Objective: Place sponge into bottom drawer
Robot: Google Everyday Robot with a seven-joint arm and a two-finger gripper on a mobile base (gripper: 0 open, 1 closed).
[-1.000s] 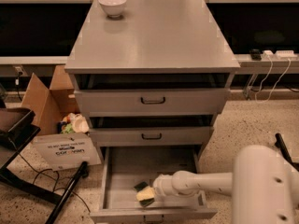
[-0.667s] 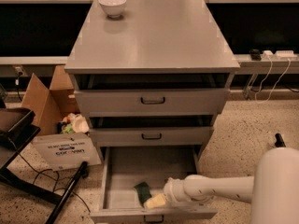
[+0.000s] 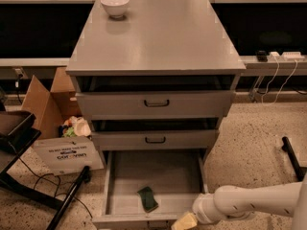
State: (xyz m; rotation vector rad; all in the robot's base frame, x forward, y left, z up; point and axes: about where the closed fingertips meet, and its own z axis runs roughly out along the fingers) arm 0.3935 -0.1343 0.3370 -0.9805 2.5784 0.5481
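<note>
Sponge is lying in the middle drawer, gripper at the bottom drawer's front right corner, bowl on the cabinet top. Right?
Not quite: the camera view shows the sponge lying in the open bottom drawer, not the middle one. The gripper is at that drawer's front right corner, and the bowl is on the cabinet top.

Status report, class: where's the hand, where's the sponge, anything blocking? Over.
Hand at bottom drawer front, right side, not touching sponge. Sponge lies in the open drawer, green face up. Nothing in the way seen.
</note>
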